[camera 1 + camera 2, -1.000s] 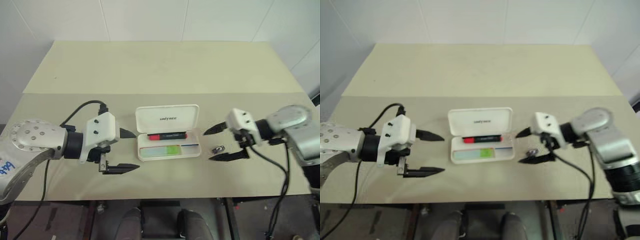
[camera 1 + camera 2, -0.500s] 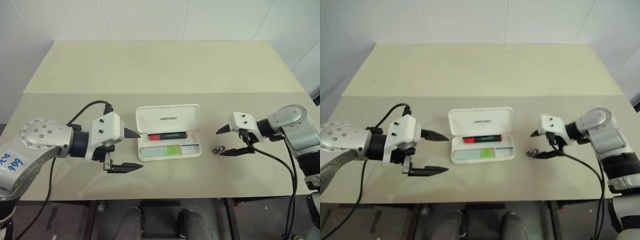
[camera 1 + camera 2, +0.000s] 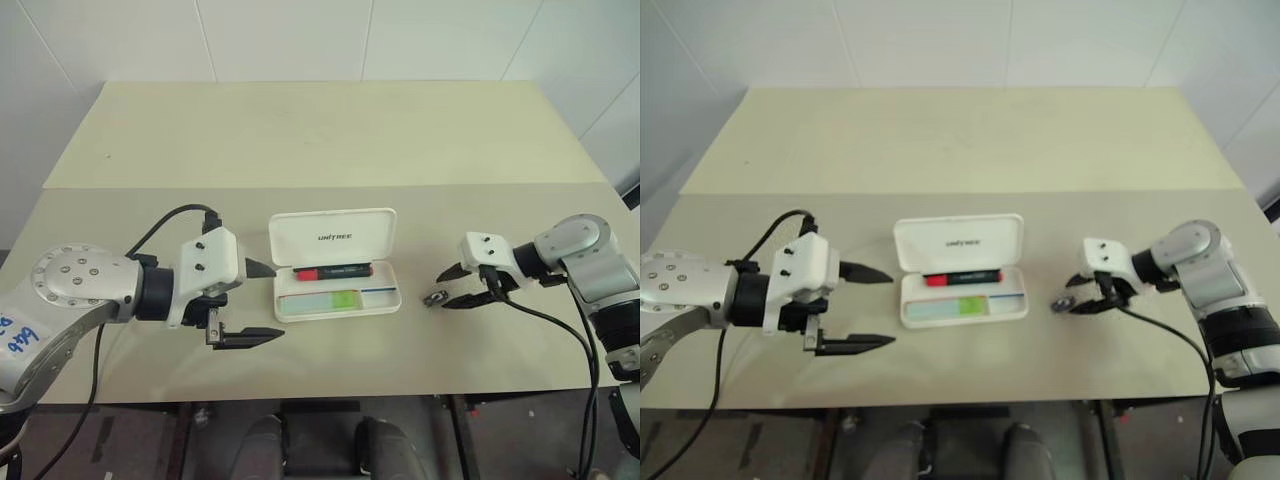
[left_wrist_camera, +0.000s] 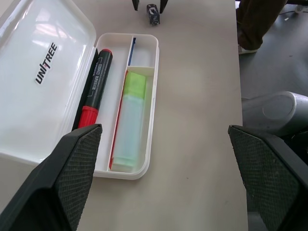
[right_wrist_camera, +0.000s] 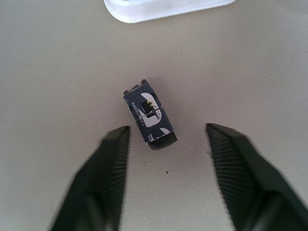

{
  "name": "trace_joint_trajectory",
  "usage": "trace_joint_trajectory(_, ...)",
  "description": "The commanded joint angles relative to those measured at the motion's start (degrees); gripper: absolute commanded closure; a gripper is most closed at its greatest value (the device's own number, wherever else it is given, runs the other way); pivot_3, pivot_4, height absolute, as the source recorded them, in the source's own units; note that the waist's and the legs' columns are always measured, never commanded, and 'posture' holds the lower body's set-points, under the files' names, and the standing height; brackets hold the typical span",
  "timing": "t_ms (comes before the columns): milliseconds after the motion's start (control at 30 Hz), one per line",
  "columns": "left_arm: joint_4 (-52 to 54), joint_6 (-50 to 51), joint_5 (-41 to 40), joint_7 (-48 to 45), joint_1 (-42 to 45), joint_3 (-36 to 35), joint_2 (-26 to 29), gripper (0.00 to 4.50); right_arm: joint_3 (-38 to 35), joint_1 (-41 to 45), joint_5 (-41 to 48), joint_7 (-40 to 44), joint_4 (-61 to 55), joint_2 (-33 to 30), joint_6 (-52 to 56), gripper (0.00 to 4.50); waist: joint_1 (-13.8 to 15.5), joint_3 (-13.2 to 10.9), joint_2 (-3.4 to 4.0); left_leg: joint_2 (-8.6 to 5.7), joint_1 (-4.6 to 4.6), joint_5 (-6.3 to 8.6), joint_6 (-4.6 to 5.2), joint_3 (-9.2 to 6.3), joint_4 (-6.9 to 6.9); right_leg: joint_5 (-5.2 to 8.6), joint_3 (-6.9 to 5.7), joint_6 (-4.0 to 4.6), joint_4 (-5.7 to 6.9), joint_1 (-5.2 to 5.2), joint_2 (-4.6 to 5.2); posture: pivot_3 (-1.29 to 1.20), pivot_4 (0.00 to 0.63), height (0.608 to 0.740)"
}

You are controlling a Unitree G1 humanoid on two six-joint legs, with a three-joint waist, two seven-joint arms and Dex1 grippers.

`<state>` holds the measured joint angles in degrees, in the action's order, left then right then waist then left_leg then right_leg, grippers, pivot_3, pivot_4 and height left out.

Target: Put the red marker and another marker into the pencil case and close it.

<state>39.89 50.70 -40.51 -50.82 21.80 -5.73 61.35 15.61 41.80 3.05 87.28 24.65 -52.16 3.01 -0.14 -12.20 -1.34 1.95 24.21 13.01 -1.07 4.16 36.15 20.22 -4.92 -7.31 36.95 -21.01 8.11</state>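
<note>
The white pencil case [image 3: 333,238] lies open at the table's middle, lid back. In its tray the red marker [image 3: 333,271] lies along the hinge side. The pale green marker [image 3: 322,300] lies in the front compartment, also seen as the green marker [image 4: 130,120] beside the red marker [image 4: 95,89] in the left wrist view. My left gripper [image 3: 275,300] hangs open just left of the case, holding nothing. My right gripper [image 3: 441,290] is low over the table right of the case, open, its fingers either side of a small dark clip-like piece [image 5: 150,115] without touching it.
The clip-like piece [image 3: 433,297] lies on the table a short way off the case's right end. The cream table [image 3: 320,140] stretches bare behind the case. Cables trail from both wrists. A dark floor shows past the table's edge in the left wrist view.
My right gripper has sunk to the table and its fingers have drawn closer together around the small dark piece. The left gripper has stayed open beside the case.
</note>
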Motion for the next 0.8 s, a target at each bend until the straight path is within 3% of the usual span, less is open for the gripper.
trace_joint_trajectory(33, 1.1, 0.0, -0.9, 0.2, -0.3, -1.8, 0.4, 0.0, -0.4, 0.0, 0.9, 3.4, -2.2, -0.2, -0.2, 3.59, 0.0, 0.0, 0.0, 0.0, 0.0, 0.0, 0.0, 0.0, 0.0, 0.0, 0.0, 0.0, 0.0, 0.0, 0.0, 0.0, 0.15, 0.74)
trace_joint_trajectory(167, 0.6, -0.2, -0.5, 0.1, -0.2, -1.7, 0.5, 0.0, -0.4, -0.3, 1.8, 4.7, -4.3, -0.8, 0.0, 4.29, 0.0, 0.0, 0.0, 0.0, 0.0, 0.0, 0.0, 0.0, -0.01, 0.0, 0.0, 0.0, 0.0, 0.0, 0.0, 0.0, 0.15, 0.74)
trace_joint_trajectory(467, -0.3, -0.8, 0.3, -0.1, 0.2, -0.9, 0.4, 0.0, -0.9, 0.0, 2.8, 5.0, -5.3, -1.5, 0.6, 4.33, 0.0, 0.0, 0.0, 0.0, 0.0, 0.0, 0.0, 0.0, 0.0, 0.0, 0.0, 0.0, 0.0, 0.0, 0.0, 0.0, 0.15, 0.74)
trace_joint_trajectory(667, -0.1, -1.0, 0.2, -0.7, -0.4, -1.2, 0.7, 0.0, -1.0, 0.6, 14.6, 5.2, -13.0, -4.9, 5.2, 4.33, 0.0, 0.0, 0.01, 0.0, 0.01, 0.0, 0.0, 0.0, 0.0, 0.0, 0.01, 0.0, 0.0, 0.0, 0.0, 0.0, 0.15, 0.74)
trace_joint_trajectory(800, -0.2, -1.0, 0.6, -0.3, 0.3, -0.3, 0.3, 0.0, 0.1, 0.5, 15.6, 4.7, -18.6, -2.8, 7.9, 4.33, -0.1, 0.0, 0.0, 0.02, -0.01, 0.0, 0.0, 0.0, 0.02, 0.0, 0.03, 0.0, 0.03, 0.0, 0.0, 0.0, 0.15, 0.74)
